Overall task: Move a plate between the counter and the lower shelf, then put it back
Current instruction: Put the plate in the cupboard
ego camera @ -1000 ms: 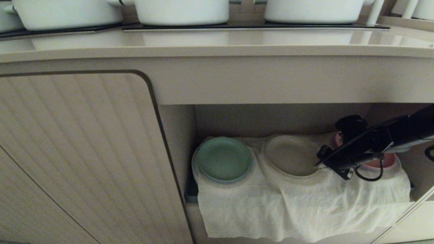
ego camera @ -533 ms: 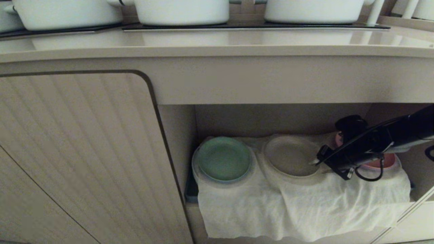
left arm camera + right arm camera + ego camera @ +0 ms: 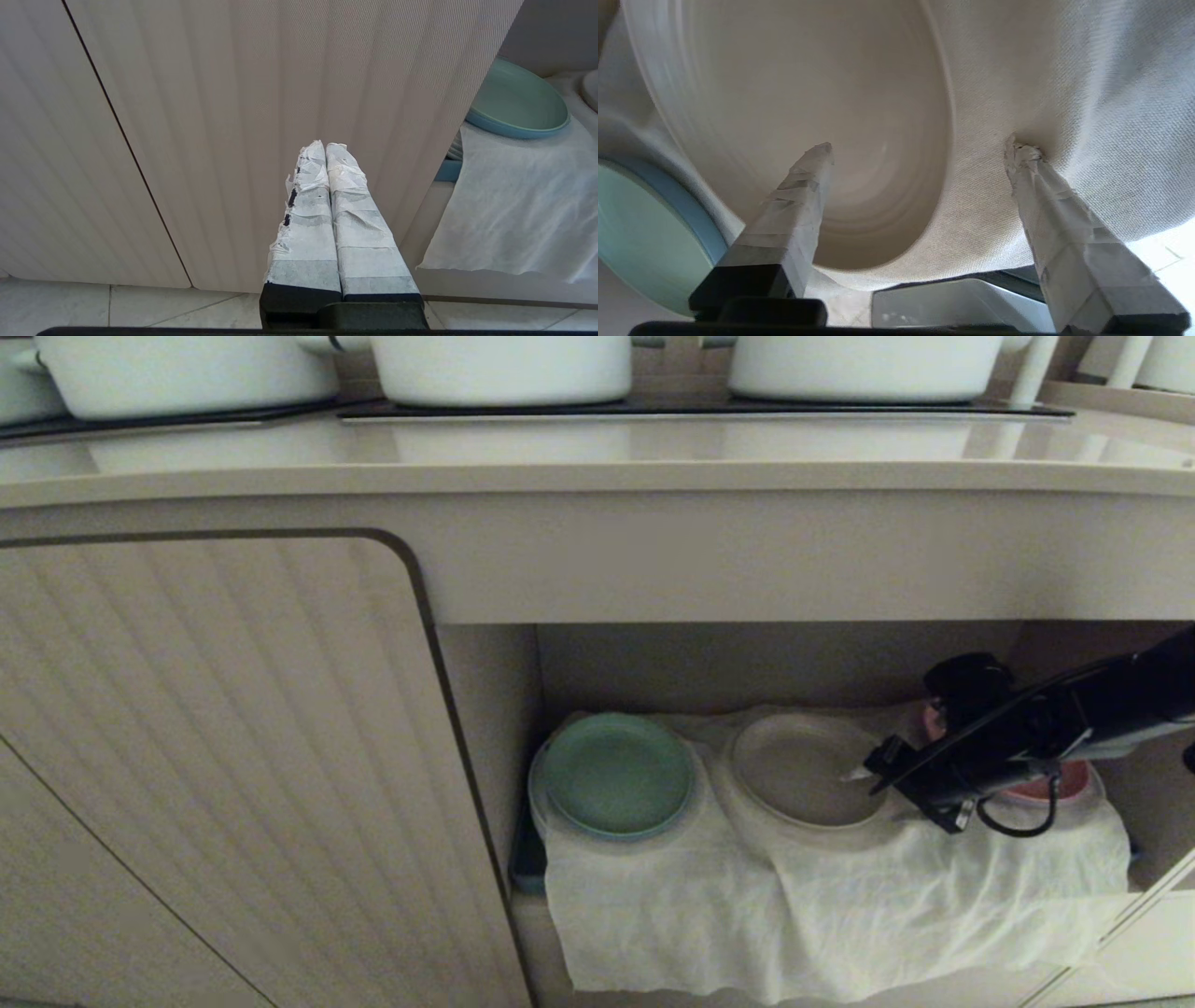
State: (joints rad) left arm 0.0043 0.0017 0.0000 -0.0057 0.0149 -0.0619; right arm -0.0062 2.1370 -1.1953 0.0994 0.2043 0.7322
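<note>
Plate (image 3: 808,116) on lower shelf (image 3: 840,905); right gripper (image 3: 920,149) jaws spread, straddling rim, gripping nothing.

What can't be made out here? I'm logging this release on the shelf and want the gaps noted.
- Pink plate: head view, mostly hidden behind the right gripper and its arm.
- What lies under the white cloth: covered in every view.
- Whether either open finger touches the plate: right wrist view, blurred rim.
- Pots: head view, cut off by the top edge.
</note>
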